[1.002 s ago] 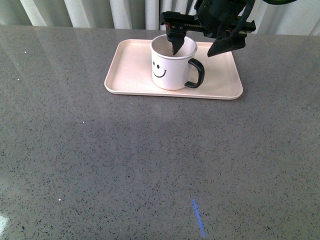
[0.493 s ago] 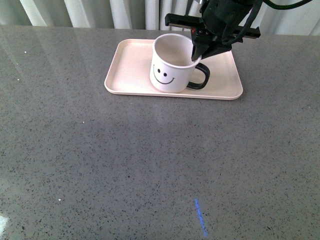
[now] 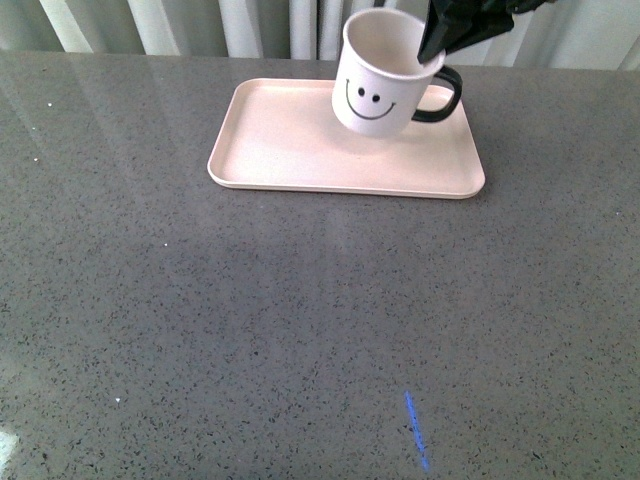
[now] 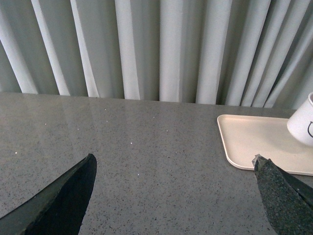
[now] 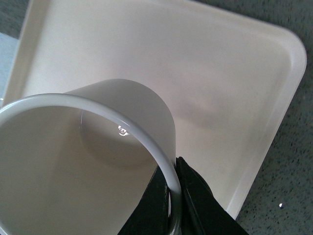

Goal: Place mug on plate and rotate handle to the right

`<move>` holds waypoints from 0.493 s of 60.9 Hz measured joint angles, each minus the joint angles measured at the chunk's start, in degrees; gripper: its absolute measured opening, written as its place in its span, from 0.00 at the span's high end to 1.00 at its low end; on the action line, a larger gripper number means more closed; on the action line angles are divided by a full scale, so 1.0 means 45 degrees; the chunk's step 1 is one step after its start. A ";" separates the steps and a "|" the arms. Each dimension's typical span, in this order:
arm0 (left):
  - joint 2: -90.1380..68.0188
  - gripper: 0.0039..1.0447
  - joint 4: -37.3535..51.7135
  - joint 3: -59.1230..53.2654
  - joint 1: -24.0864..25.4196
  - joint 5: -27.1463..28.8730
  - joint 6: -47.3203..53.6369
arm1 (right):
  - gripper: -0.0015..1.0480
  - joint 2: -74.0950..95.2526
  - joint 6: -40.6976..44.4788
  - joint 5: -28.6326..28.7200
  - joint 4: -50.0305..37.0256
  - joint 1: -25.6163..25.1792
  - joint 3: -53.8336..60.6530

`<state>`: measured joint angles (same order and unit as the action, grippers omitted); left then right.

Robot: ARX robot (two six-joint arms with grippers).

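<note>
The cream-white mug [image 3: 378,75] with a black smiley face hangs tilted above the back right part of the pale-pink plate [image 3: 290,140]. Its black handle [image 3: 443,100] points right. My right gripper [image 3: 433,45] is shut on the mug's rim next to the handle. In the right wrist view the rim [image 5: 146,137] is pinched between the black fingers [image 5: 195,196], with the plate [image 5: 210,73] below. My left gripper [image 4: 173,169] is open and empty over the bare table, left of the plate [image 4: 249,142]; the mug [image 4: 304,127] shows at that view's edge.
The grey speckled table [image 3: 300,320] spreads in front of the plate. Pale curtains [image 3: 200,25] hang behind the table's far edge. A short blue streak [image 3: 415,430] lies on the table near the front.
My right gripper moved from the mug's far rim to the rim by the handle, closed on it, and lifted the mug up and to the right, tilting it off the plate.
</note>
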<state>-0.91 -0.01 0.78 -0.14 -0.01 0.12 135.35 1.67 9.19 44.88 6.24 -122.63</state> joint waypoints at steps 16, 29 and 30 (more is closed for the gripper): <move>0.0000 0.09 0.0000 0.0000 0.0000 0.0000 0.0000 | 0.98 0.2249 0.1928 0.0369 0.2064 0.0010 -0.3147; 0.0000 0.09 0.0000 0.0000 0.0000 0.0000 0.0000 | 0.98 0.3803 0.2467 0.0612 0.3385 -0.0053 -0.5450; 0.0000 0.09 0.0000 0.0000 0.0000 0.0000 0.0000 | 0.98 0.3866 0.2487 0.0622 0.3463 -0.0058 -0.5571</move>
<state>-0.91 -0.01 0.78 -0.14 -0.01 0.12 152.75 12.86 11.99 60.47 5.98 -147.70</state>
